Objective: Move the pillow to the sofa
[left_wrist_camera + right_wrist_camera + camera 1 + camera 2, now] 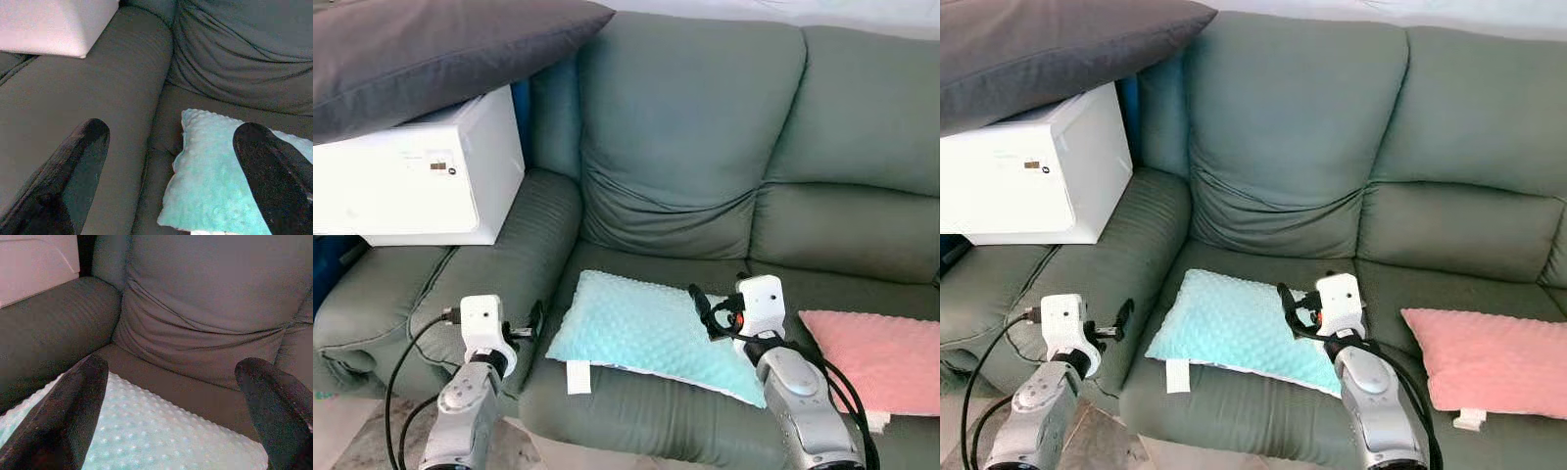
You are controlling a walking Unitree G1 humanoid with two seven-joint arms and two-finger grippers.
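A light teal dimpled pillow [641,328] with a white tag lies flat on the left seat of the green sofa [695,137]. My left gripper [527,328] hovers open just off the pillow's left edge, beside the sofa's armrest [499,255]. In the left wrist view the pillow [220,186] lies ahead between the spread fingers [83,152]. My right gripper [715,308] is open and low over the pillow's right end. The right wrist view has the pillow [146,431] right beneath its wide-apart fingers [274,396]. Neither gripper holds anything.
A pink dimpled pillow [876,357] lies on the right seat. A white box [421,181] rests on the armrest at the left, with a big dark grey pillow [431,49] on top of it. Black cables trail from both wrists.
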